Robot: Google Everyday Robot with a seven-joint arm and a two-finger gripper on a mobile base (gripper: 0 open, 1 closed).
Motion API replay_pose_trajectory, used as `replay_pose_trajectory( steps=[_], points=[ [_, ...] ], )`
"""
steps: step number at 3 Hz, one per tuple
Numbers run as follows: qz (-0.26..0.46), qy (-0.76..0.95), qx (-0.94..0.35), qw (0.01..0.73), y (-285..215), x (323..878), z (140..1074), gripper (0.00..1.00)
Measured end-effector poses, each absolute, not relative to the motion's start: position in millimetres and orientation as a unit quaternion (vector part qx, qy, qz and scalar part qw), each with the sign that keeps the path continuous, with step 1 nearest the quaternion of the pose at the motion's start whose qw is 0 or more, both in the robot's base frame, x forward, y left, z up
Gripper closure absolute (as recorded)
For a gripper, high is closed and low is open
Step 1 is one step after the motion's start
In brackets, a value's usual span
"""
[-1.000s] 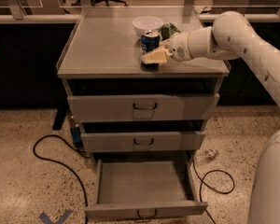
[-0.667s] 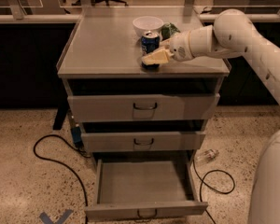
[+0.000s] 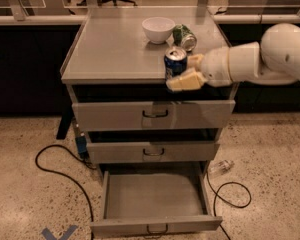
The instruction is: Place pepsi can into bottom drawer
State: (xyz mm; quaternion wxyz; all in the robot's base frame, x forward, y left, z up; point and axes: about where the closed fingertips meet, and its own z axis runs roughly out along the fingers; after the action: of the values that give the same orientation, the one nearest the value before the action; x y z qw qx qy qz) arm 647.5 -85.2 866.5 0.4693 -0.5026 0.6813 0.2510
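Observation:
The pepsi can (image 3: 175, 61), dark blue with a silver top, is at the front right edge of the grey cabinet top (image 3: 115, 49). My gripper (image 3: 184, 70) reaches in from the right and is shut on the can, with one pale finger (image 3: 186, 81) in front of it and the other behind it. The can is upright, or slightly tilted. The bottom drawer (image 3: 155, 196) is pulled out wide open below, and its shallow tray holds nothing. Its small dark loop handle (image 3: 157, 229) shows on the front panel.
A white bowl (image 3: 158, 29) and a green can (image 3: 184, 36) on its side sit at the back of the top. The two upper drawers (image 3: 152, 115) are shut. Black cables (image 3: 55, 169) and a small clear bottle (image 3: 220, 167) lie on the floor beside the cabinet.
My gripper and the pepsi can have moved from beside the bowl towards the front right edge of the cabinet top. The drawers have not moved.

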Motion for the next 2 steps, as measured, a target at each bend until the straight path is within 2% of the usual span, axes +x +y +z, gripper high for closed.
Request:
replay_pose_trajectory(
  steps=[1,2],
  points=[
    [0.258,0.669,-0.502,0.484,-103,582,847,1.00],
    [0.255,0.690,-0.486,0.472,-135,555,818,1.00]
  ],
)
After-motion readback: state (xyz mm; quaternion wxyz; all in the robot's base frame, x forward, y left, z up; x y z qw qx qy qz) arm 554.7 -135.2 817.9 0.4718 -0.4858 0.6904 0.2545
